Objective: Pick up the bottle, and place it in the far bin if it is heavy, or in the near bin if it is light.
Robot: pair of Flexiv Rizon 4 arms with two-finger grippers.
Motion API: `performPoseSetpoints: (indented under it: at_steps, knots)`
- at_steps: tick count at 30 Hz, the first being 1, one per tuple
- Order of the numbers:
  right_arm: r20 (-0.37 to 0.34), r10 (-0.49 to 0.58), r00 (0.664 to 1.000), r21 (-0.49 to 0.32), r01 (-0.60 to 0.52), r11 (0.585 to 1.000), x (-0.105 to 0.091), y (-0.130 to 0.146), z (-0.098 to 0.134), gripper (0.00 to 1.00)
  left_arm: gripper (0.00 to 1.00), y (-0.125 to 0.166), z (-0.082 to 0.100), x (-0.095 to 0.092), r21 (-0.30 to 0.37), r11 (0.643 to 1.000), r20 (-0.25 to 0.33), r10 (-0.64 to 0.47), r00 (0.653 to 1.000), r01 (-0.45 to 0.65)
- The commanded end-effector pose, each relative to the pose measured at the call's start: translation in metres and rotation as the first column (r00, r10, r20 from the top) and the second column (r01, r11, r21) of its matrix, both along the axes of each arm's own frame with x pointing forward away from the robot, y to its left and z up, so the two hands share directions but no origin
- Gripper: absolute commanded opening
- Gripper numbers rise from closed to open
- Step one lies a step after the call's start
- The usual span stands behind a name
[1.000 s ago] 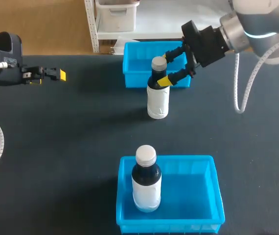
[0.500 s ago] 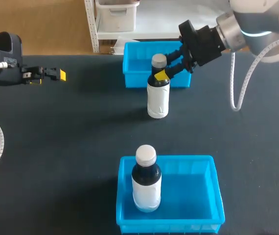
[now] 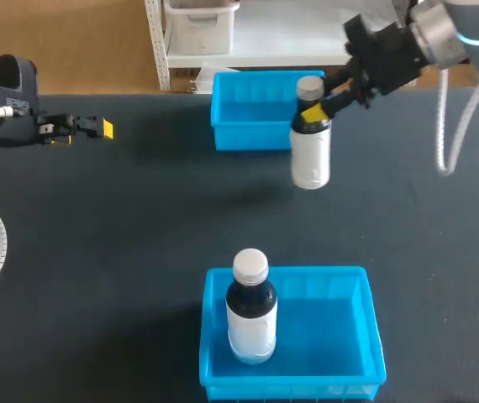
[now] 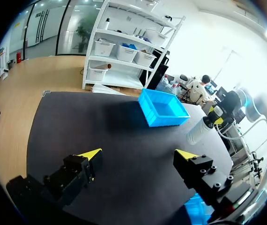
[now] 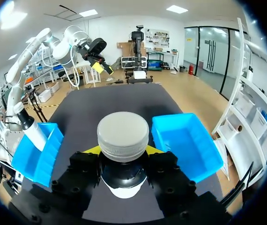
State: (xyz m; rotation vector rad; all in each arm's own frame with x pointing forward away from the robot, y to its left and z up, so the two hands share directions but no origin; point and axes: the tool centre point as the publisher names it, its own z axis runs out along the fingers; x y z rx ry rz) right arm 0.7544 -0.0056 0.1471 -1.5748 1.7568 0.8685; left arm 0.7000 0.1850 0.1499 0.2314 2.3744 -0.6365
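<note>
Just beside the right end of the far bin, the white-bodied plastic bottle with a dark neck and grey screw cap hangs upright. Its shadow falls apart from its base, so it seems to be clear of the black table. The right gripper has its yellow-tipped fingers closed on the dark neck from two sides, just under the cap; the right wrist view shows the same hold.

The pickup looks done, and what is left is the judging of weight and the placing. The bottle is not yet over the open blue plastic far bin, though it is close to it. The matching near bin already holds a second, similar bottle (standing upright at its left side).

The left gripper sits well apart at the table's far left, fingers spread wide and holding nothing.
</note>
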Motion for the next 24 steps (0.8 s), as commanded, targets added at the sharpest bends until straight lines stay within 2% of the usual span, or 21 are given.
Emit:
performPoseSetpoints:
  at_steps: [1, 8, 15, 20, 24]
  knots:
    - [0.05, -0.093, 0.994, -0.011, 0.093, 0.996, -0.034, -0.036, 0.019, 0.0, 1.0, 0.0, 0.0, 0.0, 0.0, 1.0, 0.0, 0.0, 1.0, 0.0]
    - [0.056, -0.185, 0.981, -0.015, 0.186, 0.982, -0.052, -0.089, 0.028, 0.0, 1.0, 0.0, 0.0, 0.0, 0.0, 1.0, 0.0, 0.0, 1.0, 0.0]
    - [0.065, -0.228, 0.972, 0.006, 0.228, 0.974, -0.077, -0.131, 0.051, 0.0, 1.0, 0.0, 0.0, 0.0, 0.0, 1.0, 0.0, 0.0, 1.0, 0.0]
    - [0.039, -0.163, 0.986, 0.013, 0.163, 0.987, -0.098, -0.146, 0.075, 0.0, 1.0, 0.0, 0.0, 0.0, 0.0, 1.0, 0.0, 0.0, 1.0, 0.0]
    - [0.053, -0.042, 0.998, 0.011, 0.041, 0.999, -0.117, -0.147, 0.094, 0.0, 1.0, 0.0, 0.0, 0.0, 0.0, 1.0, 0.0, 0.0, 1.0, 0.0]
